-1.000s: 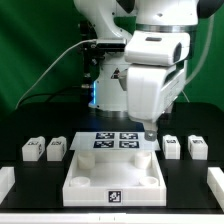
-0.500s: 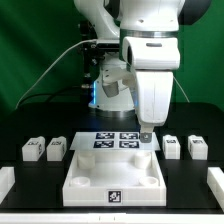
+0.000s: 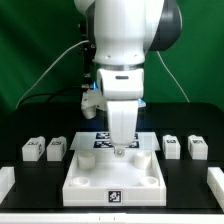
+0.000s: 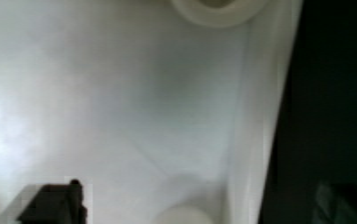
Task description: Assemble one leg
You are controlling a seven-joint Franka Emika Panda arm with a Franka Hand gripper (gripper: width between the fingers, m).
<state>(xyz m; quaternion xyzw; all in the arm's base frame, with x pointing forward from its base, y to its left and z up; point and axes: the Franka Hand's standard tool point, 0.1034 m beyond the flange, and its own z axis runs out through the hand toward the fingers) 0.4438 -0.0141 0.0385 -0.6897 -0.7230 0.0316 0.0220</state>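
Gripper (image 3: 120,151) is released and empty. In the wrist view both fingers (image 4: 50,203) are spread wide, with white tray (image 3: 85,192) surface, the tray's wall and black worktop between them. It hangs low over the tray's far side, just in front of the marker board (image 3: 102,140). I can't tell whether the tips sit below the rim line.

Step, as I read it: pre-grasp, no leg picked yet. All four legs are on the worktop (image 3: 30,185), two on each side of the tray and apart from it:
- Exterior view's right: inner right leg (image 3: 172,147), outer right leg (image 3: 197,148).
- Exterior view's left: inner left leg (image 3: 57,149), outer left leg (image 3: 32,150).

Next move probably needs:
- lower further at the tray first
- stay over the tray for now, before going to an inner leg (both look about equally near)
- square the jaws across the block, drop, close
- carry it to a corner socket (image 4: 219,10)

Edges and room:
- The tray walls are raised, so a sideways move at this height risks clipping the rim.
- Each pair of legs stands close together. A finger going down between them could nudge the neighbour, so grip across the free faces.
- Bare worktop between the tray and each inner leg gives descent room.
- The white blocks at the front corners (image 3: 215,180) are well apart from either path.
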